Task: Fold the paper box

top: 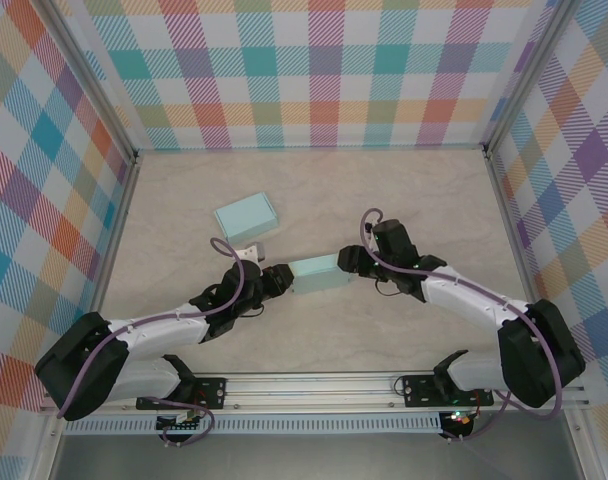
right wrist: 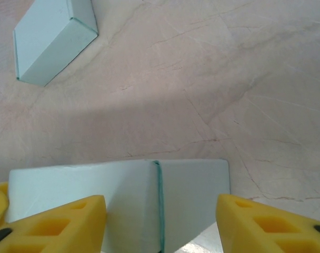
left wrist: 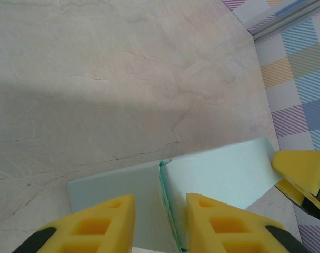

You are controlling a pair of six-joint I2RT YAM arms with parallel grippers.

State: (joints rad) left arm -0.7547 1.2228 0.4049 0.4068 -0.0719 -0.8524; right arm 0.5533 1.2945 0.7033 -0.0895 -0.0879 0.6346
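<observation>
Where the left jaws met the left end of the paper box [top: 317,273], just below centre in the top view, their yellow fingers [left wrist: 97,224] stood slightly apart astride a seam [left wrist: 162,184] in its pale teal top; whether they pinched anything I could not tell. The right jaws, at the box's right end, gaped released, fingers [right wrist: 70,224] spread wide. A second box [top: 245,217] lay apart, up-left on the beige desk [top: 404,200]

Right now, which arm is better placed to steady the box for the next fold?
Left, probably: on the left arm the jaws stand narrowly astride the seam of the paper box, while on the right arm they gape wide around its other end.
</observation>
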